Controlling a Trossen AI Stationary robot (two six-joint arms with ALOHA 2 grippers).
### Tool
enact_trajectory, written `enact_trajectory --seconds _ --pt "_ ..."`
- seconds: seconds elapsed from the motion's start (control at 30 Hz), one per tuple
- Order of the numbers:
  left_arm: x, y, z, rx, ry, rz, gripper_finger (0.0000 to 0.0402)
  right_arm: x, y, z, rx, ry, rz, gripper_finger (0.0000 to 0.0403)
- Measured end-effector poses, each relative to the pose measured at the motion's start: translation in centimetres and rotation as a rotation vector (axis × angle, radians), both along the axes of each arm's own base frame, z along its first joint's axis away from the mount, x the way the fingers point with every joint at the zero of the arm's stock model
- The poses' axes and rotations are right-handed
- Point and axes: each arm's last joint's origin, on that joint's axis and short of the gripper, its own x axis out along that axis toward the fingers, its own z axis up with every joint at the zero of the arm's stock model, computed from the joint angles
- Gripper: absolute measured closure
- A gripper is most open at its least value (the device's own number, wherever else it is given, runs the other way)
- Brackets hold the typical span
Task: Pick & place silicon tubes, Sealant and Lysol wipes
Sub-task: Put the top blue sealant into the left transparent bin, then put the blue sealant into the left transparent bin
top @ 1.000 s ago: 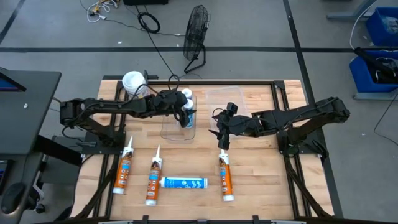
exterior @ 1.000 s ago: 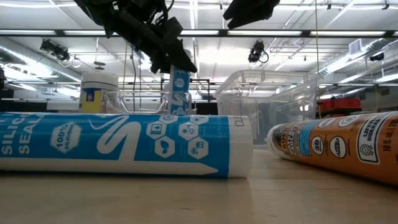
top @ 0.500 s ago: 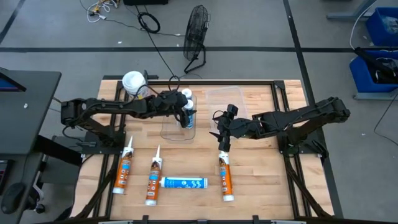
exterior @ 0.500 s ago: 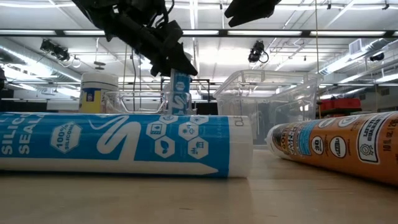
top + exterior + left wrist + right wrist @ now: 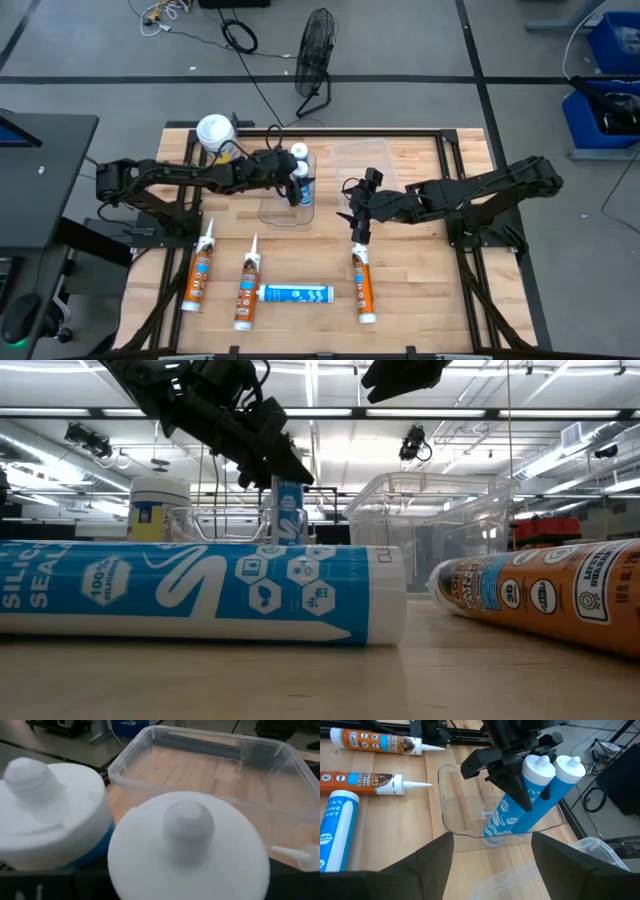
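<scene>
On table – 3 orange tubes (image 5: 362,285), 1 blue tube (image 5: 295,294).

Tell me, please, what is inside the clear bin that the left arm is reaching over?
Two blue silicone tubes with white caps stand leaning inside the clear bin, side by side. The left end effector covers part of them, so their contact with it and the bin floor beneath them is unclear.

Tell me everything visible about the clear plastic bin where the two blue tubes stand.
The clear plastic bin is a shallow, transparent, rounded-corner tray resting flat on the wooden table. Two blue-and-white tubes with white screw caps lean tilted inside it, side by side. The left gripper is at them; whether it grips is unclear.
</scene>
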Motion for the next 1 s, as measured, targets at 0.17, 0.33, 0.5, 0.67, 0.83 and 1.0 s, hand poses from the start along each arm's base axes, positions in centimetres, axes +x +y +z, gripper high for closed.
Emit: enact_trajectory --seconds 0.17,0.33,0.5,0.67,0.83,1.0 --pt "0.0 -0.1 -0.4 0.007 0.041 -0.013 0.0161 0.0 0.0 0.0 0.0 -0.001 0.0 0.0128" --pt "0.3 0.0 0.6 0.014 0.028 -0.012 0.0158 0.0 0.0 0.0 0.003 -0.002 -0.002 0.0128" --pt "0.2 -0.2 1.9 0.017 0.015 -0.02 0.0157 0.0 0.0 0.0 0.006 -0.002 -0.004 0.0128" --pt "-0.8 -0.8 3.1 0.029 0.01 -0.033 0.0157 0.0 0.0 0.0 0.004 0.005 -0.004 0.0128" --pt "-2.3 -1.4 5.2 0.076 -0.034 -0.049 0.0157 0.0 0.0 0.0 0.007 0.004 -0.006 0.0128" --pt "-4.1 -1.9 7.7 0.105 -0.129 -0.051 0.0156 0.0 0.0 0.0 0.008 0.001 -0.006 0.0128"
